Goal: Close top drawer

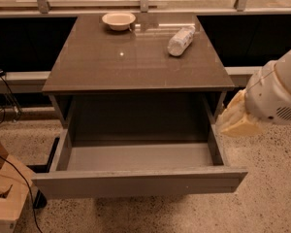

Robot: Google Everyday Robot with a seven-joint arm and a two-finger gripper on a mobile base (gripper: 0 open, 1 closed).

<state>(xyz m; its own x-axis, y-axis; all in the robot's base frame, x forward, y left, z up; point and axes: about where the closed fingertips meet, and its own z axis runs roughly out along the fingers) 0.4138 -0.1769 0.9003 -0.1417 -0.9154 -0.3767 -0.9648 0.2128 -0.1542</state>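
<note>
Grey top drawer (136, 182) stands pulled out toward near, its front running left-right; your tool (236, 119) hangs just right of it, open or closed I cannot tell.

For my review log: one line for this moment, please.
top drawer: open | gripper: beside drawer's right side | task: not done

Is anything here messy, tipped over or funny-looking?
Two things stand out. The wide grey top drawer is pulled far out of its cabinet. A white plastic bottle lies on its side on the brown tabletop, right of the small pale bowl. The robot's cream gripper is beside the drawer's right side.
</note>
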